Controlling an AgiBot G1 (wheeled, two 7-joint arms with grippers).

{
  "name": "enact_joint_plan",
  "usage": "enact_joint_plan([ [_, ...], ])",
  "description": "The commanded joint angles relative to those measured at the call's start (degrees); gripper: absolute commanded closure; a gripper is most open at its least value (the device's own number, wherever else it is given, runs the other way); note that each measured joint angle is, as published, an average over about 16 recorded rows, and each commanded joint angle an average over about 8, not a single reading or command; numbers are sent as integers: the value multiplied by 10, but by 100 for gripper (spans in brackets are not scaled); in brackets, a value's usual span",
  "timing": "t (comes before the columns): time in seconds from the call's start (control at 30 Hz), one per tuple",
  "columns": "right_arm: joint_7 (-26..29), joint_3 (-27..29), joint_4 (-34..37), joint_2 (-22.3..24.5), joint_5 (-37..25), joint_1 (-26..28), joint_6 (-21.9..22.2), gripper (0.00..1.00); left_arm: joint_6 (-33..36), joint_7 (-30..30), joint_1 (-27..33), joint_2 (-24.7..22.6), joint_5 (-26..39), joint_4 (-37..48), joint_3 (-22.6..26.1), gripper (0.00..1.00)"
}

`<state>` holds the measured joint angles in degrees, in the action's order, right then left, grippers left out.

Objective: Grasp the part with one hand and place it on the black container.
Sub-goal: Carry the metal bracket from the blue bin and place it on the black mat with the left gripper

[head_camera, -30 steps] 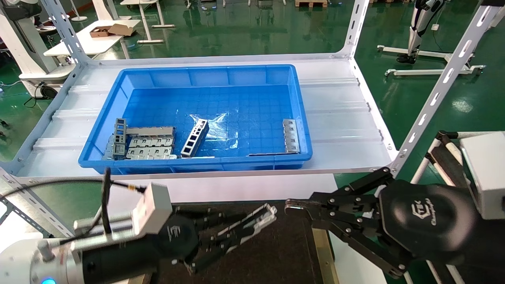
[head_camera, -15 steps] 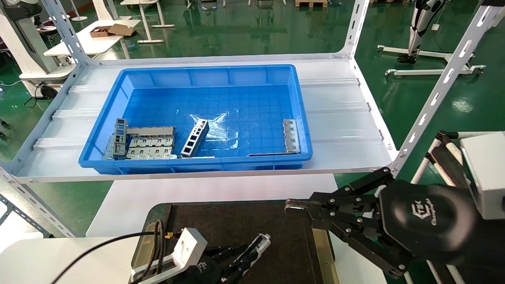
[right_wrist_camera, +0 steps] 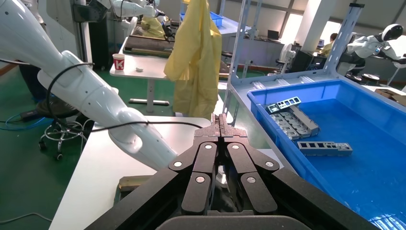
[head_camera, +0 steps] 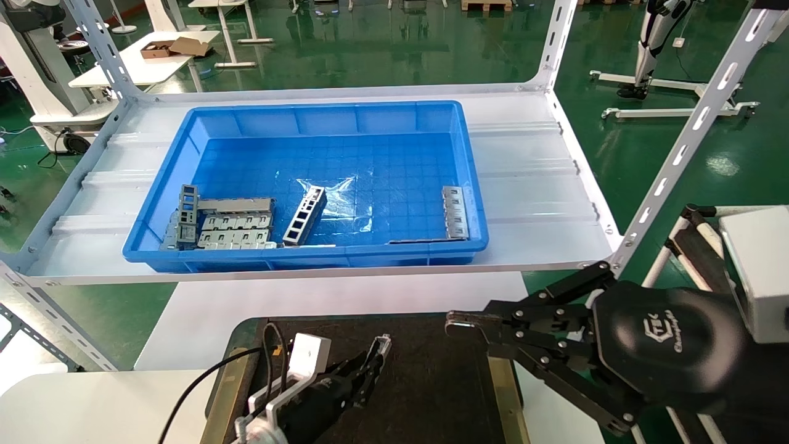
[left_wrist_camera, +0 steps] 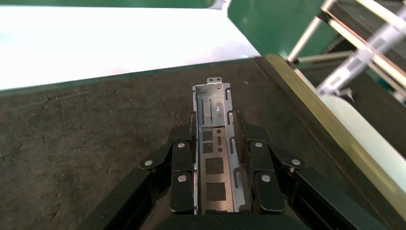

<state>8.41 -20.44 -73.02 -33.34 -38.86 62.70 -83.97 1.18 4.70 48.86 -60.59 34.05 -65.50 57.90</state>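
Observation:
My left gripper [head_camera: 368, 365] is at the near edge, over the black container [head_camera: 431, 382]. It is shut on the part [head_camera: 383, 341], a narrow grey metal channel with rectangular cutouts. In the left wrist view the part [left_wrist_camera: 213, 139] lies lengthwise between the black fingers [left_wrist_camera: 183, 153], its far end sticking out low over the felt surface [left_wrist_camera: 86, 143]. I cannot tell whether it touches the felt. My right gripper [head_camera: 453, 320] is shut and empty, held still at the right above the tray's brass strip [head_camera: 502, 394]; it also shows in the right wrist view [right_wrist_camera: 220, 120].
A blue bin [head_camera: 308, 117] stands on the white shelf behind the tray. It holds a ladder-like frame [head_camera: 305, 216], flat silver plates [head_camera: 237, 229] at its left and another metal piece [head_camera: 455, 213] at its right. Slanted shelf posts [head_camera: 678, 148] rise at the right.
My left arm has dropped and drawn back to the near left over the black tray, its fingers turned to point away from me, the part still held. The right arm has not moved.

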Motion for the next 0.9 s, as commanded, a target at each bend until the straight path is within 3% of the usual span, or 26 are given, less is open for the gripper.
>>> enact_joint_plan([
  [0.03, 0, 0, 0, 0, 0, 0, 0, 100, -18, 8, 7, -21, -6, 19, 3, 100],
  [0.43, 0, 0, 0, 0, 0, 0, 0, 100, -62, 34, 23, -107, -29, 113, -14, 100],
  [0.9, 0, 0, 0, 0, 0, 0, 0, 100, -61, 44, 17, -154, -17, 167, -67, 100],
])
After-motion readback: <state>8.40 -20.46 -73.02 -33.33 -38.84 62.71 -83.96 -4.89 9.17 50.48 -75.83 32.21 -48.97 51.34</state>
